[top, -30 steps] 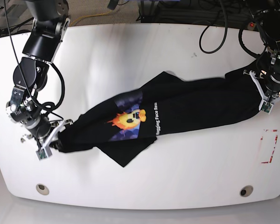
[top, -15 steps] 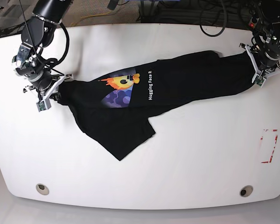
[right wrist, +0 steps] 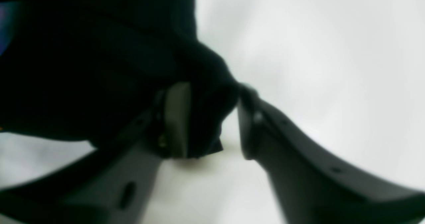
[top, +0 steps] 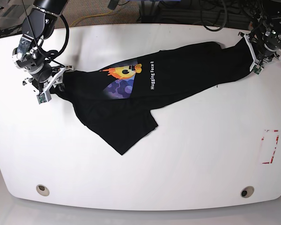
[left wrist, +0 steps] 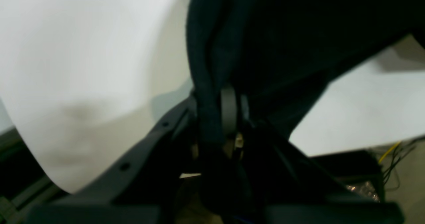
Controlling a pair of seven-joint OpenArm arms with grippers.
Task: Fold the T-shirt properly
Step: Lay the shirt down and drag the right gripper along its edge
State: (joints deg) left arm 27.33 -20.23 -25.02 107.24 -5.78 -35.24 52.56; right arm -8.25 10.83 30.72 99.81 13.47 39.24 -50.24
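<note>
Where the base view's left edge begins, the right hand sits low over the white counter at the near-left end of the T-shirt. Its wrist view shows the jaws parted, with a bunched fold of black cloth lying between them; the cloth rests against the pale pad of one finger and reaches the tip of the other, so whether it is truly released I cannot tell, but the hand is no longer clenched tight.

From there the T-shirt stretches across the counter towards the far right, drawn into a long band. Its chest print, a yellow face on a purple-blue patch, lies face up left of centre, with a line of white text running beside it. Below the print a broad flap of black cloth spreads towards the near edge and ends in a corner.

At the right end, the left hand is clenched on the shirt's far corner. Its wrist view shows a rope of dark cloth pinched between the fingers, the fabric fanning out above the counter beyond them. A red-and-white marking lies on the counter near the right edge, well apart from the shirt.
</note>
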